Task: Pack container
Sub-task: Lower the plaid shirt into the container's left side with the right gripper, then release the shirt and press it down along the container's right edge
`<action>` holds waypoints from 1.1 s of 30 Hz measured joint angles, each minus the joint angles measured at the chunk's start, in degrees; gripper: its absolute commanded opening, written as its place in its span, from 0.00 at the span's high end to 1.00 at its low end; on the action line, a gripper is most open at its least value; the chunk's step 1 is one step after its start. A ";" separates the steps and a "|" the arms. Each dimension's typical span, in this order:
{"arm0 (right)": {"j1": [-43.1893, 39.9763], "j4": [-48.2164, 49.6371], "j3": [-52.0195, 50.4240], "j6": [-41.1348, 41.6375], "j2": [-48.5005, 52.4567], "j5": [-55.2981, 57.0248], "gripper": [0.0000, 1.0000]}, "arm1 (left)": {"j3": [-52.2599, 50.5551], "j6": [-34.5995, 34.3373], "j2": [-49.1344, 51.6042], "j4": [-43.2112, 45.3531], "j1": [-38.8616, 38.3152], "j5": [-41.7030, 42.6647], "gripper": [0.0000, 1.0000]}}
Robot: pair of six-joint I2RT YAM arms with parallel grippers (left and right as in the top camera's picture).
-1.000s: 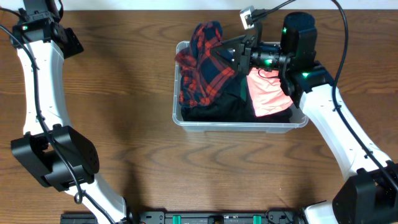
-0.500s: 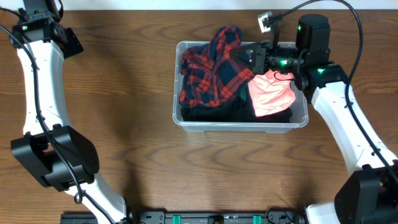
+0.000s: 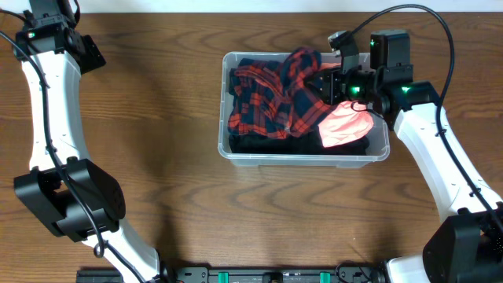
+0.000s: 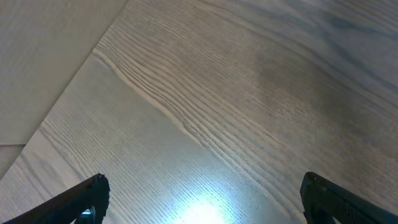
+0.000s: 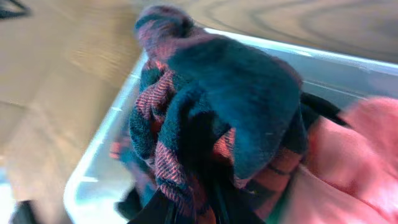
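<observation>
Overhead view, items listed left to right, positions given against the container.

1. Left gripper (image 3: 85, 50): one. Well apart from the container, off beyond its left end near the far edge of the table (image 3: 157, 196). The left wrist view shows both fingertips spread wide with only bare wood between them, so it holds nothing.

2. Container (image 3: 299, 160): one, a clear rectangular bin standing on the table right of centre. Its long axis runs left to right.

3. Plaid shirt (image 3: 267, 98): one, red and navy. It lies in the left and middle of the container, with a fold drawn up toward the right end.

4. Black garment (image 3: 259, 145): one. It sits low in the container under the plaid shirt and shows along the near wall.

5. Pink garment (image 3: 343, 126): one, in the right end of the container, just beside the plaid shirt.

6. Right gripper (image 3: 324, 79): one, over the container's right half and pointing toward its left end. The right wrist view is filled with bunched plaid gathering toward the jaws. The fingers are buried in the cloth, so by judgement the jaws are closed on that fold.

Governing relation: the container's interior lies directly below and ahead of the right jaws, along the bin's long axis. The right arm is much the nearer. The next step is probably to lower and let go of the fold inside the walls. The risk is cloth draping over the far rim.
</observation>
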 measured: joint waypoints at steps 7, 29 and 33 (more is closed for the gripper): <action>-0.02 -3.67 0.00 -2.51 0.00 11.37 0.82 | 0.00 -0.02 0.00 0.00 0.00 0.00 0.02; 0.00 -14.78 0.00 -4.17 0.00 39.45 0.32 | 0.00 0.00 0.00 0.00 0.00 0.00 0.02; 0.00 -14.53 0.00 -4.39 0.00 44.24 0.23 | 0.00 -0.02 0.00 0.00 0.00 0.02 0.02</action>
